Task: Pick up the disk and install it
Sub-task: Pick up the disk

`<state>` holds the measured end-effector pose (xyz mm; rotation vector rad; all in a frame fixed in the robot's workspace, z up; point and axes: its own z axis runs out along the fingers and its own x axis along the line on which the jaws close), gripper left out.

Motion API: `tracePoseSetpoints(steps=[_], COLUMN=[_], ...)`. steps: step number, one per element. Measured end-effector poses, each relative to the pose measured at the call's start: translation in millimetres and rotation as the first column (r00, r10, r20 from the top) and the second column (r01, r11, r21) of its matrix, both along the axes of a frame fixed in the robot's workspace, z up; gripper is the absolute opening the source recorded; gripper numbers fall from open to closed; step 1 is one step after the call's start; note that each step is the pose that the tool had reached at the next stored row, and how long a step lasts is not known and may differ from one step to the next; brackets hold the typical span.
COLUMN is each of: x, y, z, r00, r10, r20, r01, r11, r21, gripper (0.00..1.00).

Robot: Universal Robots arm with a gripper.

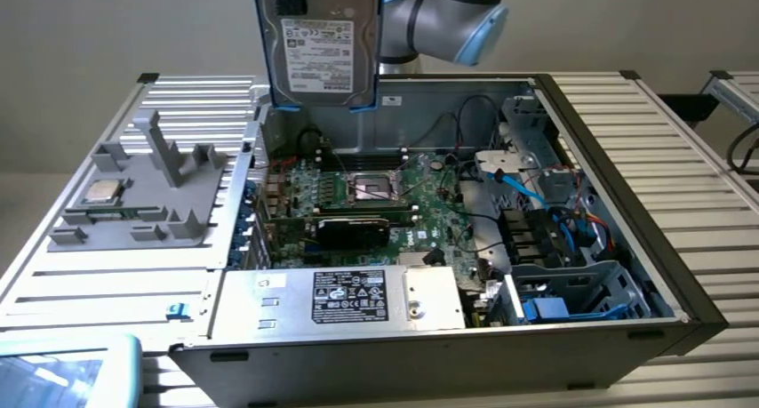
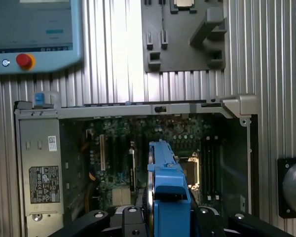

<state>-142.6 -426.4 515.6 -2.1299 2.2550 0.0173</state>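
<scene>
above the open case (image 1: 451, 359), flat silver disk (image 1: 318, 48), blue-framed

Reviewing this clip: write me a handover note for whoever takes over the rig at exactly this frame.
Gripper: shut on the disk, which hangs upright, clamped by its blue frame.
Disk: in the air above the open computer case, over the motherboard, touching nothing inside the case.
Grey fixture at the exterior view's left: holds the CPU chip, no disk on it.
Done: the disk is picked up.
Left: the install. The disk is not yet seated anywhere in the case.
</scene>
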Motion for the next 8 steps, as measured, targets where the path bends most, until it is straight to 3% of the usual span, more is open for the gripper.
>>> tracePoseSetpoints(steps=[8], x=[18.0], y=[-17.7], z=[0.0], r00=[1.0], r10=[0.0], r20=[0.0], r01=[0.0], r11=[1.0], r21=[0.0], gripper=[0.38])
